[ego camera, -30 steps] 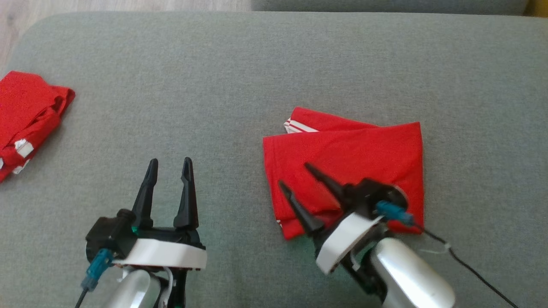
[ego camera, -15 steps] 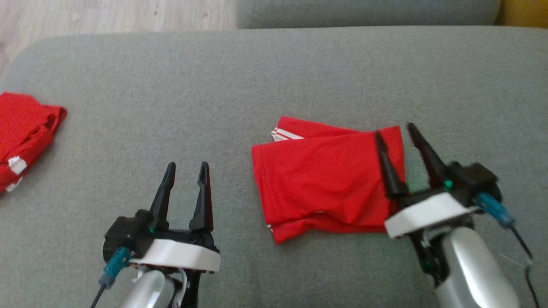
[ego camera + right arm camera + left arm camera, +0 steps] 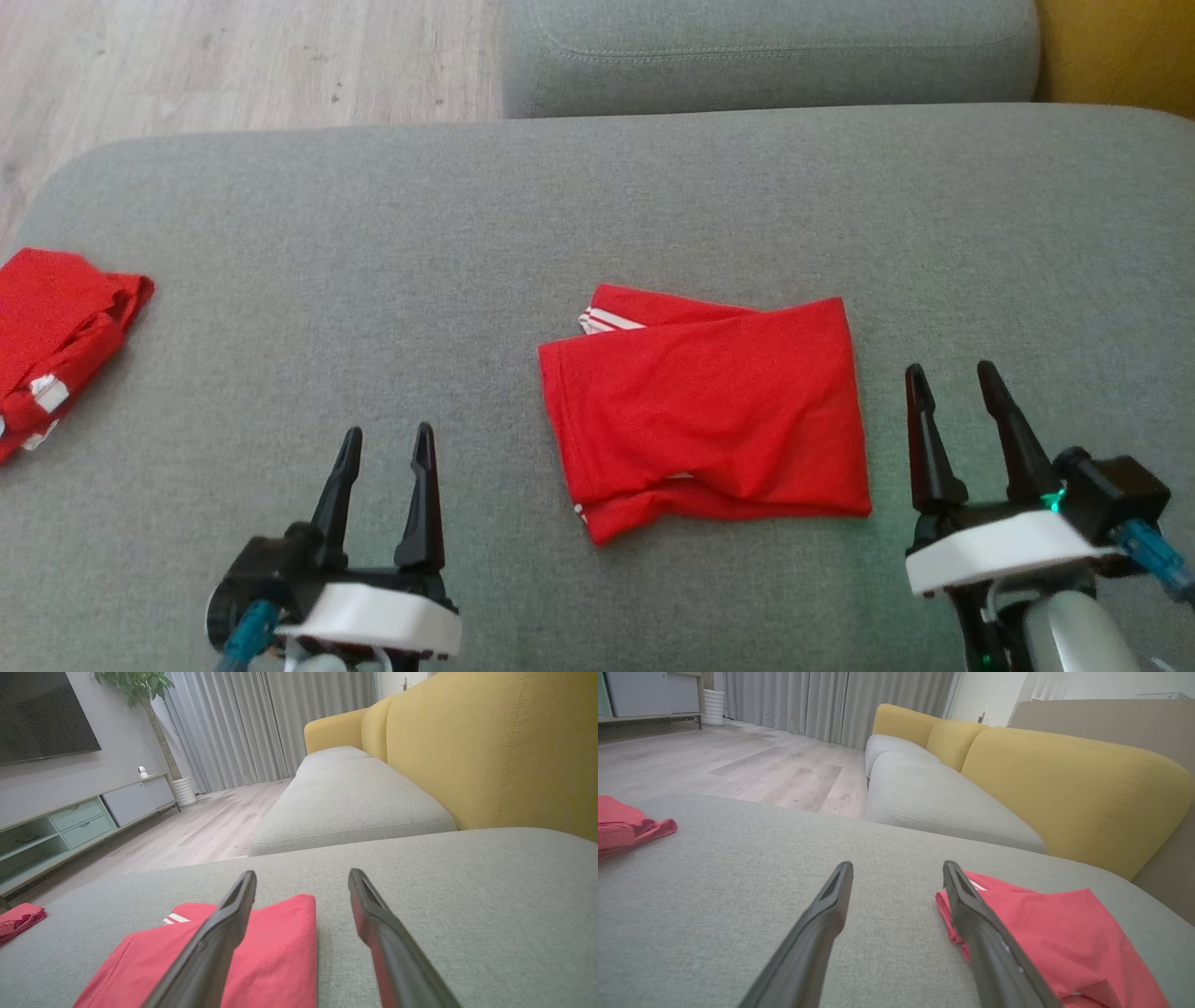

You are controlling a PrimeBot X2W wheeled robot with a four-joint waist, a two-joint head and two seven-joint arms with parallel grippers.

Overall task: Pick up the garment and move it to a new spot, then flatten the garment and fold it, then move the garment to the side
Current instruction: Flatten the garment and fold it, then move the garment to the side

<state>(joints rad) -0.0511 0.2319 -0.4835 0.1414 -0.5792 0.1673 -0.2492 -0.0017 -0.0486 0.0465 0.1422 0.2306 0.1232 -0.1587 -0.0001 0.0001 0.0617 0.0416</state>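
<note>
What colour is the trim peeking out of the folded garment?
White stripes on the red folded garment, clearest in the head view.

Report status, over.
Open and empty: left gripper, right gripper. Between them, folded red garment flat on grey cushion. At far left, second red garment, not obstructing.

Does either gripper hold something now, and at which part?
Nothing is held. The left gripper and the right gripper are both open and empty; the folded red garment lies on the grey cushion between them.
</note>
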